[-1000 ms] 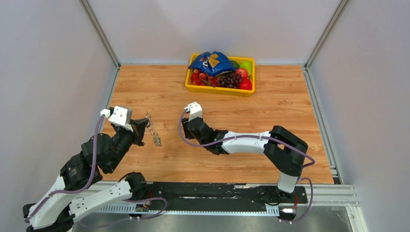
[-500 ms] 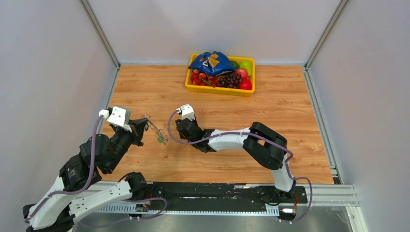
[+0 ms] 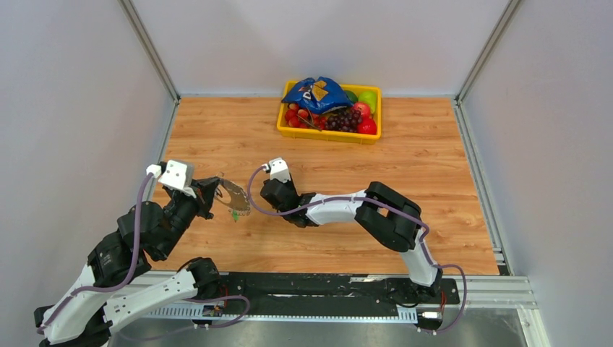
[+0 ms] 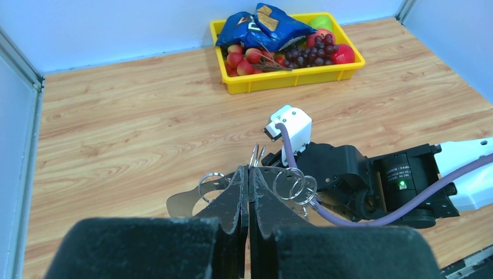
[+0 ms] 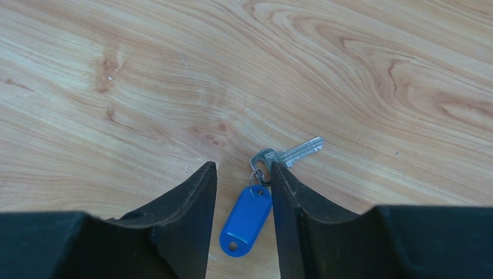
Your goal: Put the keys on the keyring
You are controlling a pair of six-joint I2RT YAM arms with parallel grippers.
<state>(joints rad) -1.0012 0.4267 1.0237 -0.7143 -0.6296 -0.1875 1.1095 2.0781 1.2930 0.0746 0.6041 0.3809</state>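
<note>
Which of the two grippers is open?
The right gripper: it stands open above the blue-tagged key lying on the table, while the left gripper is clamped shut on the keyring.

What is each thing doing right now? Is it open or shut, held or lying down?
Keyring: pinched, held up off the table.
Left gripper: shut on the keyring.
Key: lying flat on the table, blue tag attached, not gripped.
Right gripper: open, a finger on each side of the key.
Yellow tray: full of fruit, blue bag on top.
</note>
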